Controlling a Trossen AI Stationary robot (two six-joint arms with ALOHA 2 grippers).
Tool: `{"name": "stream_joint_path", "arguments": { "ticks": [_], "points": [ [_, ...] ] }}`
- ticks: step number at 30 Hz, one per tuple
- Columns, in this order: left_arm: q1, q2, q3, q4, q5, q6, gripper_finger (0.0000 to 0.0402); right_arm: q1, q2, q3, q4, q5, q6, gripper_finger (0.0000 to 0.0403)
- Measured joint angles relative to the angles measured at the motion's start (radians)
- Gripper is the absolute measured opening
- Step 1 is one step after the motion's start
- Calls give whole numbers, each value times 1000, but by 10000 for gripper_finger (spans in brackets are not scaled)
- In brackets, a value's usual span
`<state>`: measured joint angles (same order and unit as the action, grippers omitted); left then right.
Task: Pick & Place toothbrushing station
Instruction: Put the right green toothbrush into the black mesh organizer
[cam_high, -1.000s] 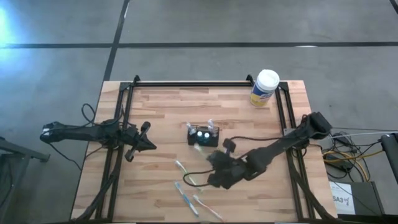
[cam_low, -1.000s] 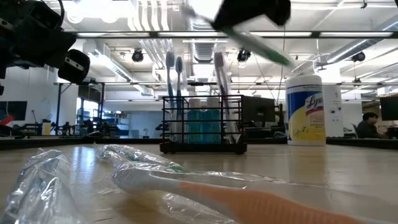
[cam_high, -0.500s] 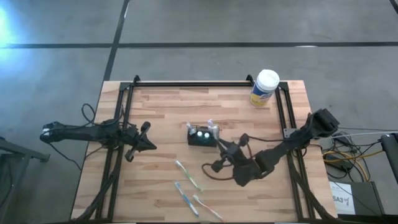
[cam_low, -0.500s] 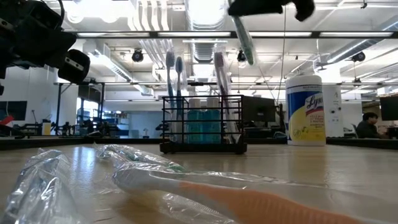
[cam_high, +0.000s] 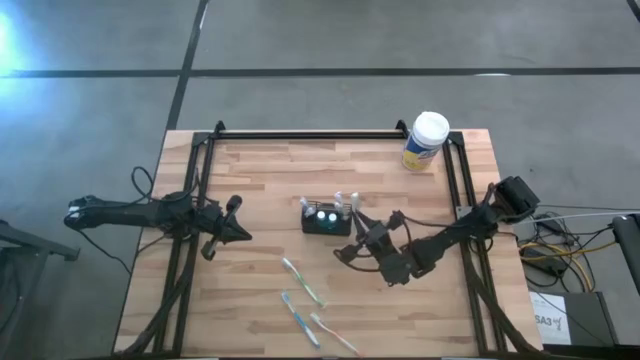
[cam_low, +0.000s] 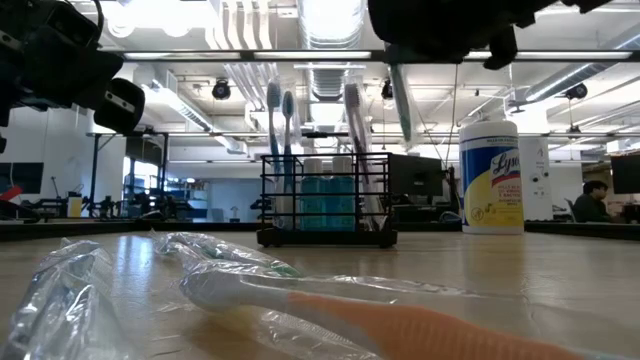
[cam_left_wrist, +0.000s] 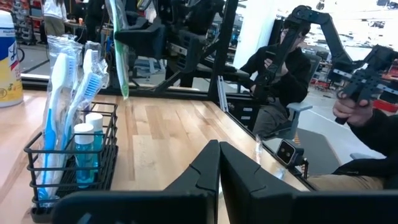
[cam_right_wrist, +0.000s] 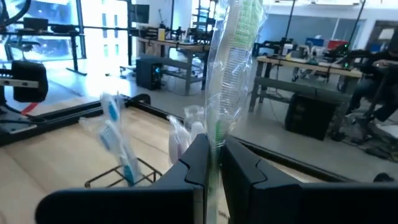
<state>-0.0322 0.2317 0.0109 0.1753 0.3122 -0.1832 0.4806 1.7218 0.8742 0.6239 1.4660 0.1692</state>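
Overhead and level views of the wooden table (cam_high: 260, 180). The toothbrushing station (cam_high: 327, 217), a small black wire-mesh basket, stands upright near the table's centre; it holds upright toothbrushes and two white-capped bottles (cam_left_wrist: 87, 140). The right end effector (cam_high: 357, 226) is raised above the table, just beside the station's right end, with its fingers clamped on a plastic-wrapped green toothbrush (cam_right_wrist: 233, 68). In the level view this toothbrush (cam_low: 399, 98) hangs nearly vertical, its lower end above the basket's rim and slightly to its right, not touching the station (cam_low: 327, 200). The left end effector (cam_high: 238, 232) waits well apart on the station's left, pointing toward it, its fingers (cam_left_wrist: 205, 171) pressed together on nothing. Three further wrapped toothbrushes (cam_high: 303, 283) lie flat on the table in front of the station. A yellow canister with a white lid (cam_high: 426, 141) stands at the far right corner. A seated person (cam_left_wrist: 283, 84) shows beyond the table's edge.
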Motion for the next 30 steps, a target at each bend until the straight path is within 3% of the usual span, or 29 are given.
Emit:
{"name": "stream_joint_path", "arguments": {
  "ticks": [5,8,11,14,16,22,30],
  "points": [
    [0,0,0,0,-16,18,14,-50,0,31,21,-163,-102,20],
    [0,0,0,-1,-22,18,14,-69,0,30,123,-310,-273,20],
    [0,0,0,-7,-23,17,14,-69,0,-5,356,-564,-503,20],
    [0,0,0,-12,-23,18,14,-72,-1,-43,587,-795,-630,20],
    [0,0,0,-16,-23,19,12,-82,-12,-71,643,-820,-633,20],
    [0,0,0,-20,-23,19,14,-145,-57,-156,560,-913,-466,20],
    [0,0,0,-27,-22,25,12,-139,-56,-295,703,-859,-457,20]
  ]
}}
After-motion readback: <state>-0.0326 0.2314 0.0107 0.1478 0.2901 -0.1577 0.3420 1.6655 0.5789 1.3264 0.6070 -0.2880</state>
